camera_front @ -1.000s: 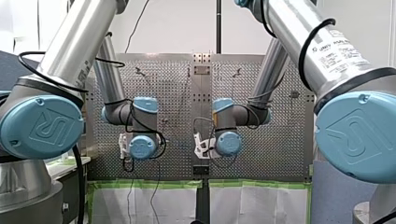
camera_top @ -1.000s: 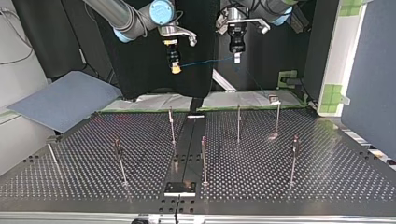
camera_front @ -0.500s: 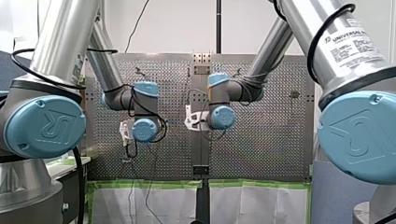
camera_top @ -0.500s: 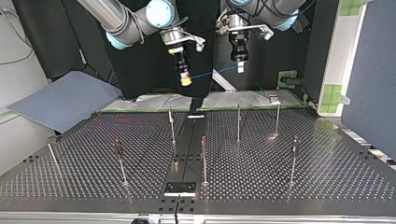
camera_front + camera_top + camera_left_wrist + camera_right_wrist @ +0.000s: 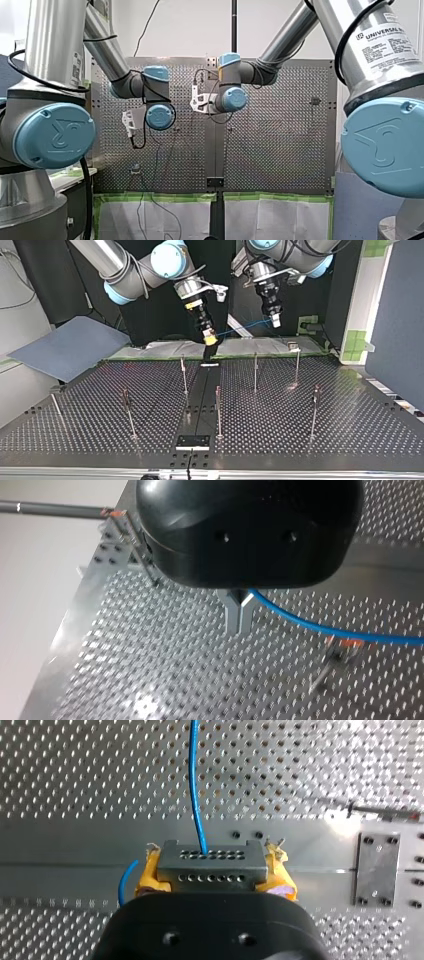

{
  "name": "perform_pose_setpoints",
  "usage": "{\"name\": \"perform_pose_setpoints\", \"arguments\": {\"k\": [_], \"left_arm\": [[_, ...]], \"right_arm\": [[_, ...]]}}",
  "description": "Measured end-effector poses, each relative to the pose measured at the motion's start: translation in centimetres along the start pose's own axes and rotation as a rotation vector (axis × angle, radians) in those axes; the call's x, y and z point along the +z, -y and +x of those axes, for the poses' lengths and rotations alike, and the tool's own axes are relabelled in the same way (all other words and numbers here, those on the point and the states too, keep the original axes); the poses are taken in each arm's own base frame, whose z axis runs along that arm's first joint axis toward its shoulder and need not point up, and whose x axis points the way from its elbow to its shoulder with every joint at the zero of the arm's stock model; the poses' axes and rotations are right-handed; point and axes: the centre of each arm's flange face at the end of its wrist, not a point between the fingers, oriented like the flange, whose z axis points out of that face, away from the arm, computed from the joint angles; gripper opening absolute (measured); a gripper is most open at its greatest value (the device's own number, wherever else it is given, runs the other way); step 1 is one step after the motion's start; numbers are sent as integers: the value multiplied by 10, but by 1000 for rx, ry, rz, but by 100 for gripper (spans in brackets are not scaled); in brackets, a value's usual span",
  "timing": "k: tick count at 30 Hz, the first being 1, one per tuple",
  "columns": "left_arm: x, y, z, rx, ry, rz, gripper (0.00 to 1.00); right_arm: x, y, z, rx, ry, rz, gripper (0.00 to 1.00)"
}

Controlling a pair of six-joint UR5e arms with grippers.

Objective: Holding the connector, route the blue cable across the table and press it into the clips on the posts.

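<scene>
Blue cable [image 5: 245, 327] is strung in the air between the two grippers, above the far edge of the tabletop [image 5: 310, 435] as the top view shows it. It hangs higher than the tops of the posts [image 5: 255, 371] and touches none of them.

At one end it enters the connector [image 5: 209, 865], a grey block with two rows of small holes. My right gripper [image 5: 211, 339] has this block clamped between its yellow pads [image 5: 148, 872]. The pads sit against the block's two short sides, opened only as far as its width. In the right wrist view the cable leaves a hole in the upper row and runs straight ahead of the gripper, over the perforated plate. A short blue loop shows beside one pad.

My left gripper [image 5: 275, 321] pinches the cable further along. In the left wrist view its metal fingers [image 5: 232, 615] are drawn together with no gap visible between them. The cable comes out at their base and runs off to the side in a shallow curve. Under that run, well below the fingers, a blurred post with a clip [image 5: 341, 649] stands on the plate. I cannot tell whether the cable touches it.

In the top view both grippers tilt, tips toward the tabletop, my right one lower than my left. The cable slopes gently up from the connector to the metal fingers.
</scene>
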Motion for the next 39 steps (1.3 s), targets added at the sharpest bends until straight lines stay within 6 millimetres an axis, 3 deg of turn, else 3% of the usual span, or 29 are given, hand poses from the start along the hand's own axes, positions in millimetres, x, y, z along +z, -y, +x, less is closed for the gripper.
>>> {"name": "perform_pose_setpoints", "arguments": {"k": [18, 26, 32, 39], "left_arm": [[17, -2, -96, -50, 82, -112, 0], [37, -2, -103, -2, 52, -149, 0], [58, -11, -110, 15, 53, -159, 0], [86, -21, -123, 12, 71, -156, 0]], "right_arm": [[25, 29, 64, 41, -9, 93, 0], [38, 35, 94, 43, -50, 106, 0], [50, 39, 99, 42, -29, 110, 0], [68, 47, 92, 41, 0, 117, 0]]}}
